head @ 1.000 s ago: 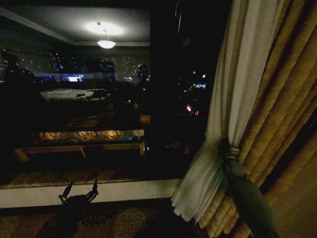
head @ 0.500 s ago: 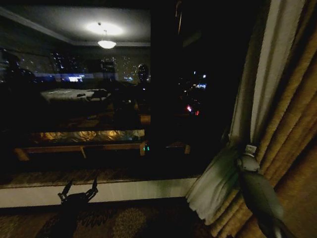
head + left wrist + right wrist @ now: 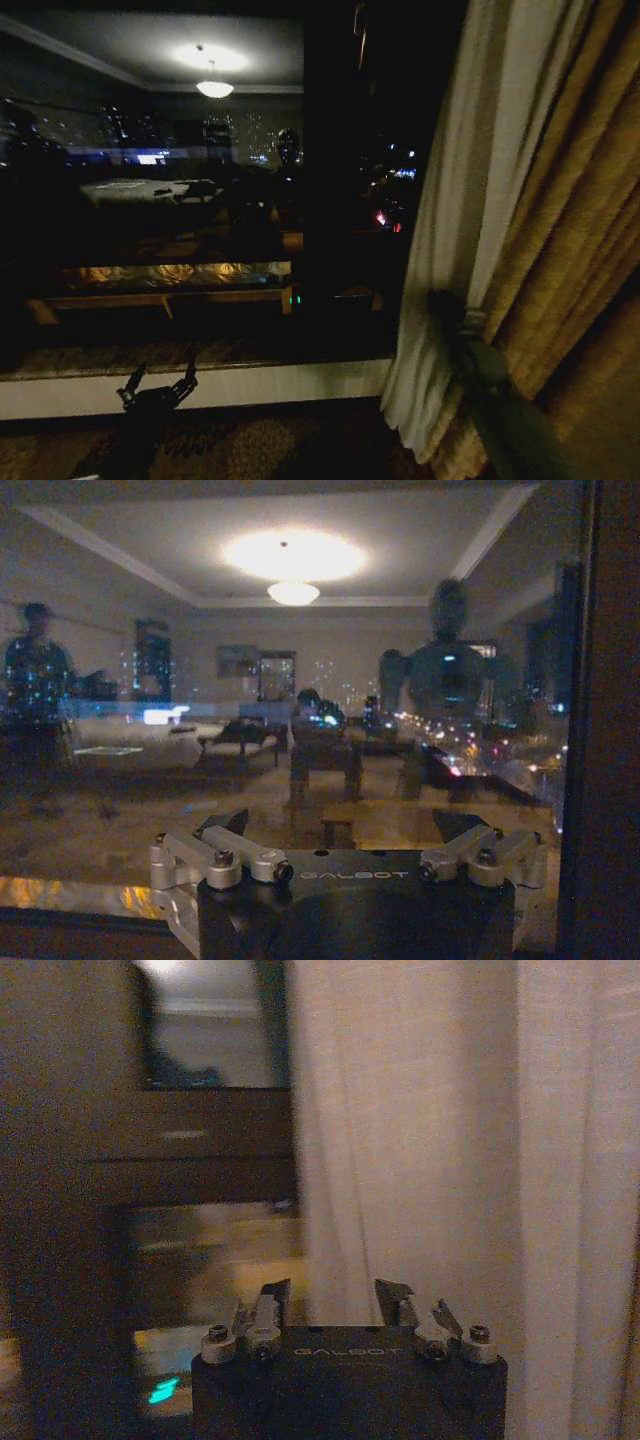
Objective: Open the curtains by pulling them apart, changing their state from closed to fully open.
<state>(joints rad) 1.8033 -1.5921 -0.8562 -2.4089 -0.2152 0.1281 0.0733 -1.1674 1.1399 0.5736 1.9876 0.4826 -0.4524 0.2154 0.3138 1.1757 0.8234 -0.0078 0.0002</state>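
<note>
I am looking at a dark window at night; the glass reflects a lit room with a round ceiling lamp. The curtains, sheer and off-white, hang gathered at the right side of the window, from the top of the head view down to the floor. Just to their right, touching them, hangs a thick golden drape with vertical ribs. The pane to the left of the sheer fabric is uncovered.

My right gripper is raised against the lower part of the sheer curtain, at its boundary with the golden drape, with the arm reaching up from the lower right. In the right wrist view, the right gripper faces the pale pleated fabric up close; its fingers are spread apart with a gap between them, and I see no cloth pinched there.

My left gripper sits low at the bottom left of the head view, in front of the white windowsill, well apart from the curtains. In the left wrist view, the left gripper points at the bare glass, fingers spread wide and holding nothing.

A patterned carpet covers the floor below the sill.
</note>
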